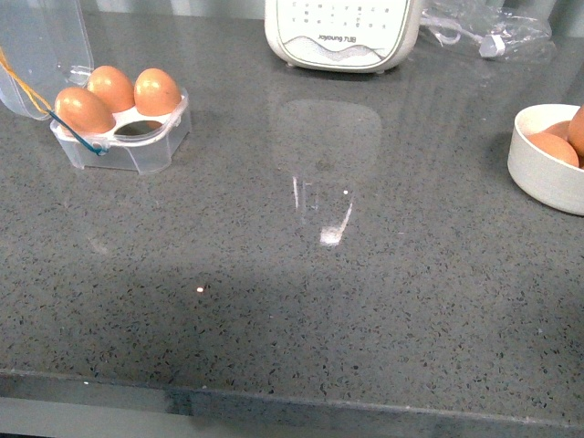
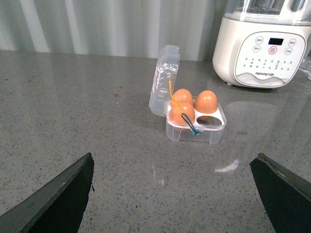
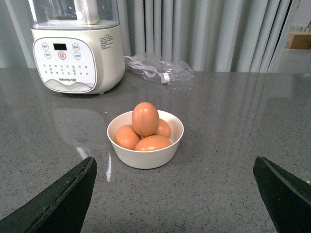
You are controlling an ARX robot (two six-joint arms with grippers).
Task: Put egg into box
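Grey speckled counter (image 1: 319,301) carries box (image 1: 151,157), bowl (image 1: 543,178), appliance (image 1: 342,32) (white), bagged cable (image 1: 493,32).

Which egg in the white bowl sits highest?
The upright egg perched on top of the pile in the bowl. The other three eggs lie lower, beneath and around it.

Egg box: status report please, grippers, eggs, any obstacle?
Left gripper open, right gripper open, both empty. Clear plastic four-hollow egg case, lid up: three brown eggs in, one hollow free. More brown eggs in round white bowl. No obstacle seen between.
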